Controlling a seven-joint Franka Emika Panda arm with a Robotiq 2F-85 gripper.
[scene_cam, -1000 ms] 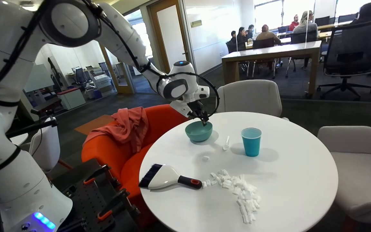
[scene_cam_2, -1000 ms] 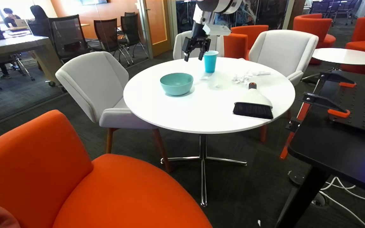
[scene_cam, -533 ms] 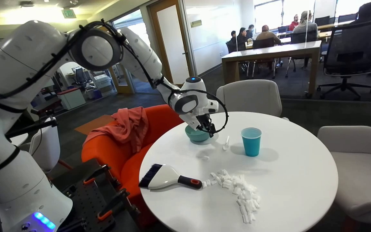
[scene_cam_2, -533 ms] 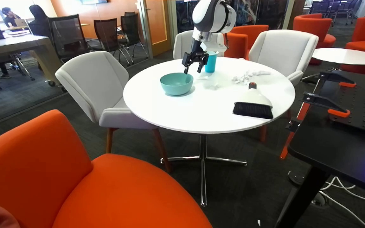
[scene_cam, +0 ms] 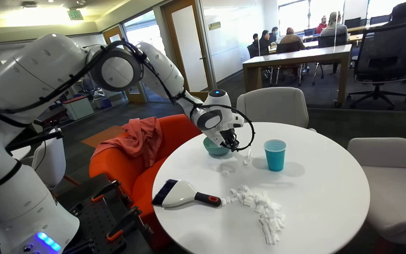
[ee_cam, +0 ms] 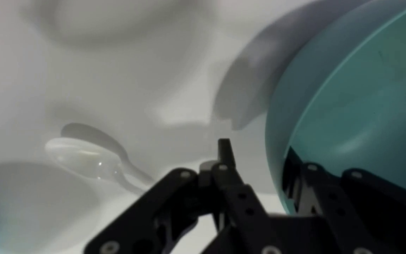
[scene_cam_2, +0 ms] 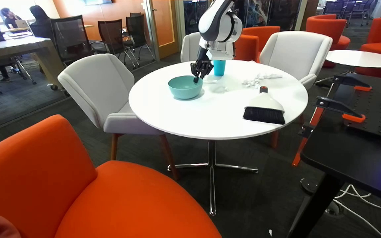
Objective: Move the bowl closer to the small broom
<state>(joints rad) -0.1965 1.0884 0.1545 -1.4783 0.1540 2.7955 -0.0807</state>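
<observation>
The teal bowl (scene_cam: 214, 148) stands upright on the round white table, and it also shows in an exterior view (scene_cam_2: 183, 89). The small broom (scene_cam: 181, 195), with its white body, dark bristles and black handle, lies flat on the same table, apart from the bowl. My gripper (scene_cam_2: 197, 79) is at the bowl's rim. In the wrist view, my gripper (ee_cam: 257, 144) has one finger inside the bowl (ee_cam: 358, 102), against the rim. The other finger is outside, and a gap shows between it and the wall, so the jaws are partly open.
A blue cup (scene_cam: 275, 155) and a clear plastic spoon (ee_cam: 86, 158) are near the bowl. Several white pieces (scene_cam: 259, 208) lie heaped by the broom's handle, with a single white piece (scene_cam: 225, 173) nearer the bowl. Chairs surround the table (scene_cam_2: 217, 122).
The arm has come down to the bowl, and the fingers have drawn closer together across its rim. Between half a second ago and now, the bowl has shifted very slightly. The broom has stayed put.
</observation>
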